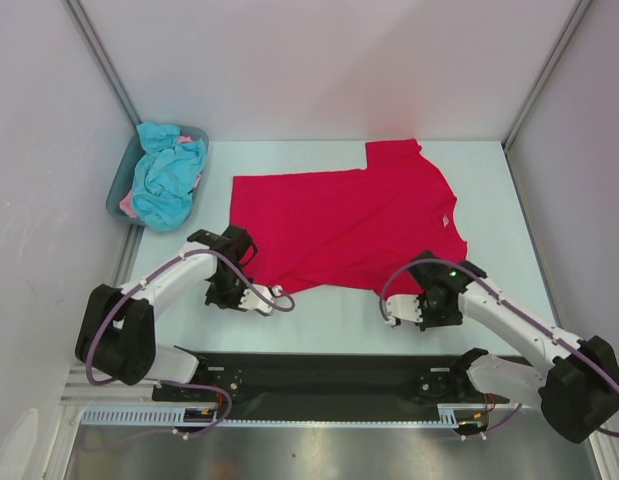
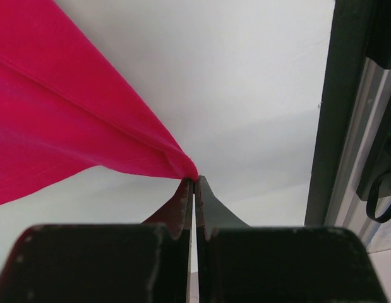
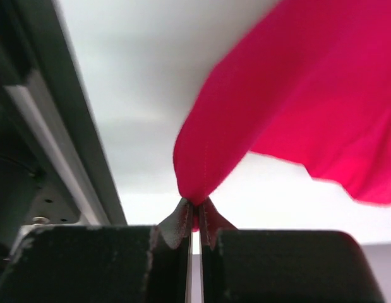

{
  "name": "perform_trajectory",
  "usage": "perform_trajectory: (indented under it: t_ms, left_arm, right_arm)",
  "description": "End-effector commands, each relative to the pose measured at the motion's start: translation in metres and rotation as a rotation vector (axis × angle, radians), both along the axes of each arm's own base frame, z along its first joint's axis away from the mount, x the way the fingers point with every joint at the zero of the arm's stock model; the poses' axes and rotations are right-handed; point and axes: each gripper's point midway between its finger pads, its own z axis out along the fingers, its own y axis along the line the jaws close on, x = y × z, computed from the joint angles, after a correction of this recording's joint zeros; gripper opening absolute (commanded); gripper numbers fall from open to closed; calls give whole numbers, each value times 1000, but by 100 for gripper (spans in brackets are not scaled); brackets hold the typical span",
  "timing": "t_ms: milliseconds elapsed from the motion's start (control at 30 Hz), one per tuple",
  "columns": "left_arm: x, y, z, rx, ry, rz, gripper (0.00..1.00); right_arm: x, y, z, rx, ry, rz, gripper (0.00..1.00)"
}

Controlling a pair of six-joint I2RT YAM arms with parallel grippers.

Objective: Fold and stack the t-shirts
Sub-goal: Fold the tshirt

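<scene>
A crimson red t-shirt [image 1: 339, 220] lies spread on the pale table, its collar end towards the right. My left gripper [image 1: 279, 297] is shut on the shirt's near left corner; in the left wrist view the jaws [image 2: 194, 183] pinch a tip of red cloth [image 2: 56, 126] that is lifted off the table. My right gripper [image 1: 391, 312] is shut on the near right part of the shirt; in the right wrist view a fold of red cloth [image 3: 296, 107] hangs from the pinched jaws [image 3: 196, 205]. Turquoise-blue t-shirts [image 1: 169, 175] and a bit of pink cloth [image 1: 127, 207] lie bunched in the tub.
The grey-blue plastic tub [image 1: 117, 190] stands at the far left against the side wall. A black rail [image 1: 329, 375] carrying the arm bases runs along the table's near edge. White walls with metal posts [image 1: 544, 75] close in the back and both sides.
</scene>
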Motion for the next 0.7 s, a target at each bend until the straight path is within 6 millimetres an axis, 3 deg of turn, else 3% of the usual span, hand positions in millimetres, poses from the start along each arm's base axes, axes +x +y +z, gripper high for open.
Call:
perform_trajectory:
  t_ms: [0,100,300,667]
  left_arm:
    - [3,3,6,5,-38,-49,0]
    - [6,4,6,14,-46,-45,0]
    - [6,5,6,24,-45,-47,0]
    - [0,16,3,69,-31,-87,0]
  right_arm:
    - [18,-28,11,-54,-78,36,0]
    - [24,-46,19,-67,-112,14,0]
    - [15,-67,22,-99,-114,22,0]
    - [0,-76,23,-112,-102,43,0]
